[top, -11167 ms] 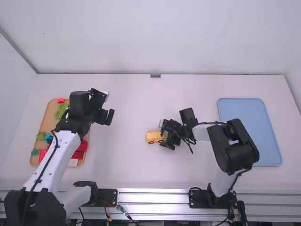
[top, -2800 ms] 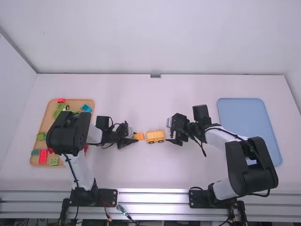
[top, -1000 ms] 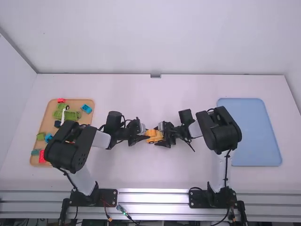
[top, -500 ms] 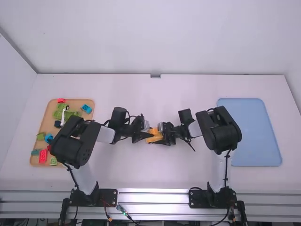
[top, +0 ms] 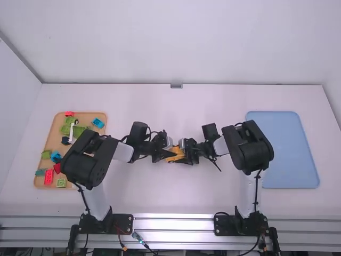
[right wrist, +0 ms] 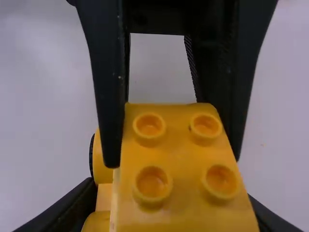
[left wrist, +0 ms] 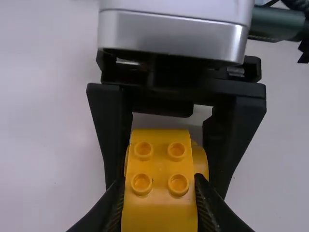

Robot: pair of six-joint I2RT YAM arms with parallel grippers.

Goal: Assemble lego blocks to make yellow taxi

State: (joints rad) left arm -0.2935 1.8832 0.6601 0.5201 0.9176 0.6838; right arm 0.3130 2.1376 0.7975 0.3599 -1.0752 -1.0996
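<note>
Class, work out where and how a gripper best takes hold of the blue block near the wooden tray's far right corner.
Probably by its long sides, from above, fingers turned to match its slant: the blue block looks longer than wide, with a gap before the nearest green block.

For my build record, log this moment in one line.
Taxi assembly | left gripper: gripping studded yellow block | right gripper: gripping yellow wheeled base | block: above base | seating: cannot tell
</note>
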